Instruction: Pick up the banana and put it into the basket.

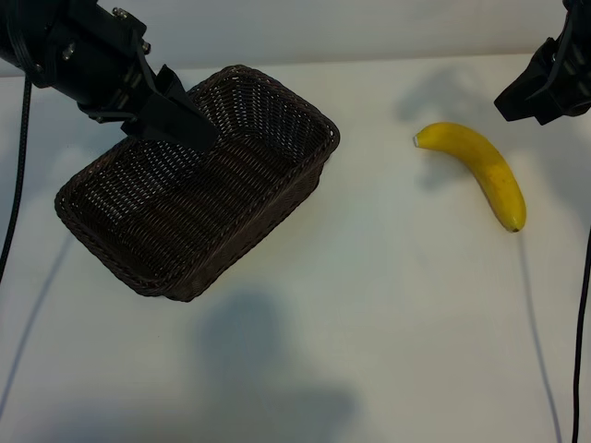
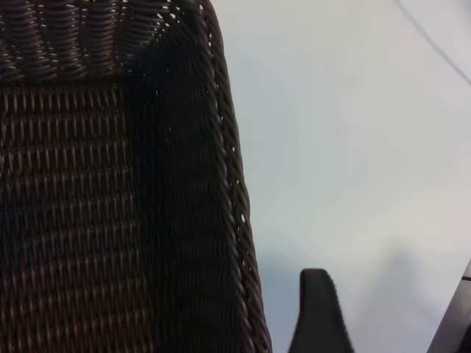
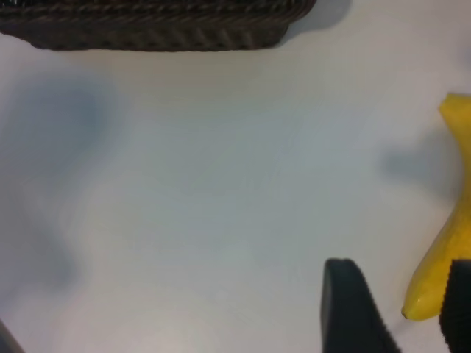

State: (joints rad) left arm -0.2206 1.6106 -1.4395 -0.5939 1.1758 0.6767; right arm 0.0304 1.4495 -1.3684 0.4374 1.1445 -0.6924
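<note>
The dark brown wicker basket sits left of centre on the white table. My left gripper hangs over its back left rim, open. In the left wrist view one finger stands outside the basket's rim with a strip of table between them; the other finger is hidden. The yellow banana lies on the table at the right. My right gripper hovers behind it, open and empty. In the right wrist view the banana's end shows between that gripper's two fingers, untouched.
Black cables hang down at the left edge and the right edge. The basket's side shows far off in the right wrist view. Bare white table lies between the basket and the banana.
</note>
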